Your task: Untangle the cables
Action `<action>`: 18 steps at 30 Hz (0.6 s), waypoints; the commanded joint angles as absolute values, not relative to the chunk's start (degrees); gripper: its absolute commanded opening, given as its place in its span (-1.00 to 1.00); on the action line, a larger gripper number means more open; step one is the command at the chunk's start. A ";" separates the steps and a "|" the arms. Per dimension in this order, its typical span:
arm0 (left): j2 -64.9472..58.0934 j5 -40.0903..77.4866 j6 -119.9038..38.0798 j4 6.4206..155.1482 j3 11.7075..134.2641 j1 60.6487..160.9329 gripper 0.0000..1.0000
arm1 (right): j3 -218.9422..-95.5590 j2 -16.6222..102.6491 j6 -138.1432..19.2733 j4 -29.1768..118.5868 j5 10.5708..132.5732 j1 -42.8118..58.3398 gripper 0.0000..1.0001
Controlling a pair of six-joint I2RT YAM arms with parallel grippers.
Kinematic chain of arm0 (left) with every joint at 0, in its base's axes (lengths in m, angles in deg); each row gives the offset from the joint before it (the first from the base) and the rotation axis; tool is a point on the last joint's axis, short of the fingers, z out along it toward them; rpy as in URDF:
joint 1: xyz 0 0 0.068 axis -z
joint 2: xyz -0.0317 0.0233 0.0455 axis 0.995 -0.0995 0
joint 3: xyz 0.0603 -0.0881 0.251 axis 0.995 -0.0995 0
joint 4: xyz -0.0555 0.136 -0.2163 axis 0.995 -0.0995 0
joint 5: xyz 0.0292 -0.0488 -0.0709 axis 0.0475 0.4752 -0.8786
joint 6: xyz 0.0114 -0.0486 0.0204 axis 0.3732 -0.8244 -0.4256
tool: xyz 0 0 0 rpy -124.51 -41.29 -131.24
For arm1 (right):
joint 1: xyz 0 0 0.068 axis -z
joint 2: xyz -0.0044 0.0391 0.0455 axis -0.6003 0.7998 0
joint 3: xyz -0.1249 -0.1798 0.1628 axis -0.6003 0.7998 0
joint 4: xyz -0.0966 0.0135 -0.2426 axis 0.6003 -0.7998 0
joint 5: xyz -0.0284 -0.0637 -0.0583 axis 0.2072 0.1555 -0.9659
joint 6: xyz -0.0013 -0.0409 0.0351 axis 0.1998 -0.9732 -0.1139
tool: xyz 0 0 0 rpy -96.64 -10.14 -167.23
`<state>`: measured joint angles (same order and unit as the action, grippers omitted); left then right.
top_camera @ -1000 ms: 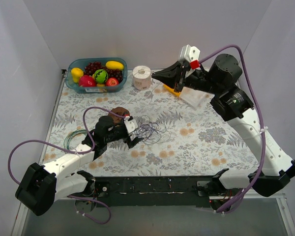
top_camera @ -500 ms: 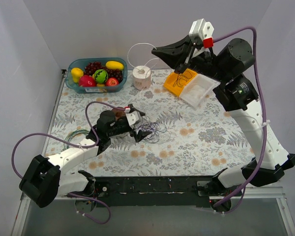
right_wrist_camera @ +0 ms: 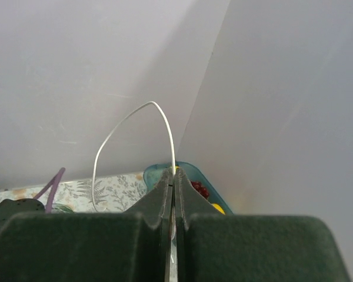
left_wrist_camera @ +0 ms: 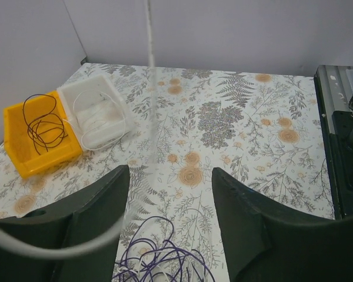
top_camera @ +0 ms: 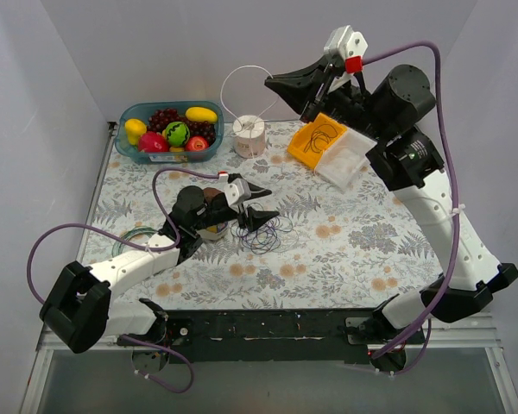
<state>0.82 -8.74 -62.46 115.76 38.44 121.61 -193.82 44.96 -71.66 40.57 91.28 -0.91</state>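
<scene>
The cables (top_camera: pixel 266 231) are a loose tangle of thin purple wires on the floral table; the left wrist view shows it (left_wrist_camera: pixel 159 254) just below my fingers. My left gripper (top_camera: pixel 272 203) (left_wrist_camera: pixel 169 173) is open and empty, over the tangle's far edge. My right gripper (top_camera: pixel 270 82) (right_wrist_camera: pixel 173 174) is raised high at the back, shut on a thin white wire (top_camera: pixel 227 82) (right_wrist_camera: pixel 123 123). That wire arcs up and drops toward the table. It crosses the left wrist view as a blurred white line (left_wrist_camera: pixel 148 59).
A yellow bin (top_camera: pixel 313 129) (left_wrist_camera: pixel 17 161) holds a black wire, next to a clear tray (top_camera: pixel 350 164) (left_wrist_camera: pixel 70 94) with white wires. A toilet roll (top_camera: pixel 249 136) and a fruit basket (top_camera: pixel 125 147) stand at the back. A greenish coil (top_camera: pixel 125 239) lies at the left.
My right gripper rose a little higher, lifting the white wire into a taller arc. My left gripper moved right to the tangle, its fingers now less spread.
</scene>
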 commanded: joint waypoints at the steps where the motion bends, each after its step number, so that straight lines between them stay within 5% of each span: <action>1: 2.81 -7.32 -61.16 112.01 38.08 121.73 0.18 | -191.92 43.67 -73.55 38.01 81.96 0.94 -0.97; 18: 7.29 -4.15 -57.02 105.05 29.74 121.73 0.31 | -175.67 47.10 -64.32 43.18 80.63 27.57 -0.97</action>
<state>4.47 -5.38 -58.41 106.71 31.10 121.61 -177.51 46.64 -66.09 37.99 80.64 24.31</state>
